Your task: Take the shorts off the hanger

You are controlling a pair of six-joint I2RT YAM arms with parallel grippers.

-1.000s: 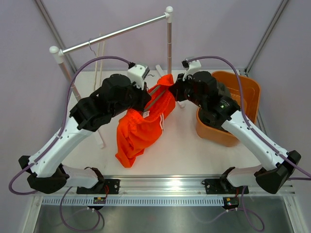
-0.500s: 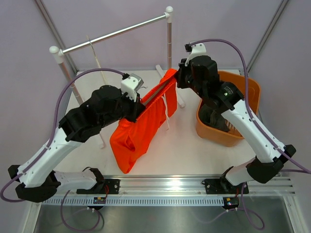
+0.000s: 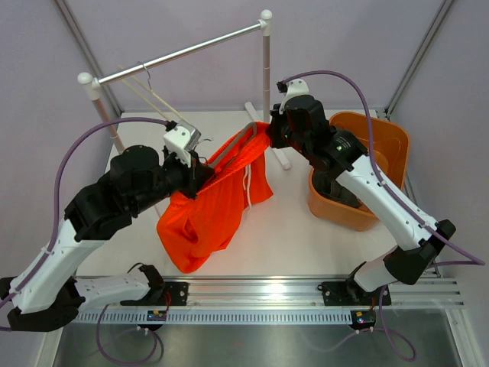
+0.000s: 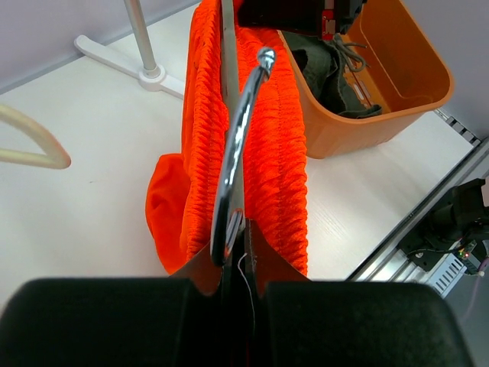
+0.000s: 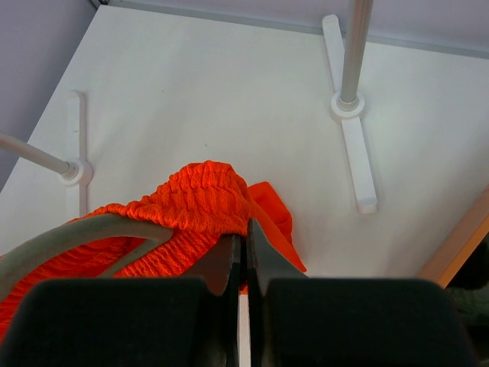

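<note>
So the thin dark grey hanger [image 3: 229,148] is clamped tight by the left gripper [image 4: 233,229], bright orange fabric shorts [image 3: 202,222] by the right gripper [image 5: 244,233]; waistband [image 5: 202,187] could get snagged if yanked.

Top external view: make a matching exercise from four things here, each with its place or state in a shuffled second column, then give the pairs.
1 shorts
2 grey hanger
3 cream hanger
4 orange bin

A hooked on the rail
B holds dark clothing
C waistband pinched by the right gripper
D hook end clamped by the left gripper

Pairs: 1-C, 2-D, 3-A, 4-B
</note>
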